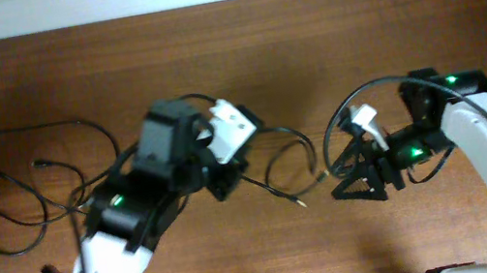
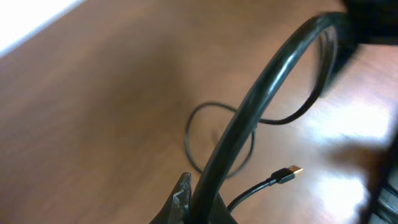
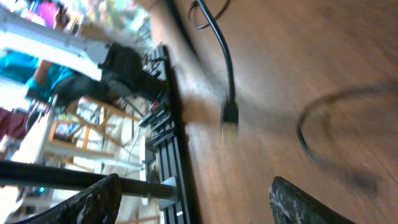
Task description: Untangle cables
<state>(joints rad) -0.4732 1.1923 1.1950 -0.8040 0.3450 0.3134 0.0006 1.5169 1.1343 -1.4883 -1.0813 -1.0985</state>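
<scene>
Thin black cables lie on the wooden table. One bunch (image 1: 31,185) sprawls in wide loops at the left. Another cable (image 1: 289,161) loops between the two arms and ends in a gold plug (image 1: 305,201). My left gripper (image 1: 221,179) is shut on a black cable (image 2: 261,93), which arcs up and away from the jaws (image 2: 202,210) in the left wrist view. A loop (image 2: 217,143) and the gold plug (image 2: 290,172) lie beyond it. My right gripper (image 1: 344,185) is open and empty, just right of the plug. In the right wrist view its fingers (image 3: 196,202) are wide apart, with the plug end (image 3: 229,122) ahead.
The table's far edge (image 1: 222,3) meets a white wall at the top. In the right wrist view a black rail (image 3: 171,143) runs along the table's edge, with the room beyond. A blurred dark cable loop (image 3: 336,137) lies to the right there.
</scene>
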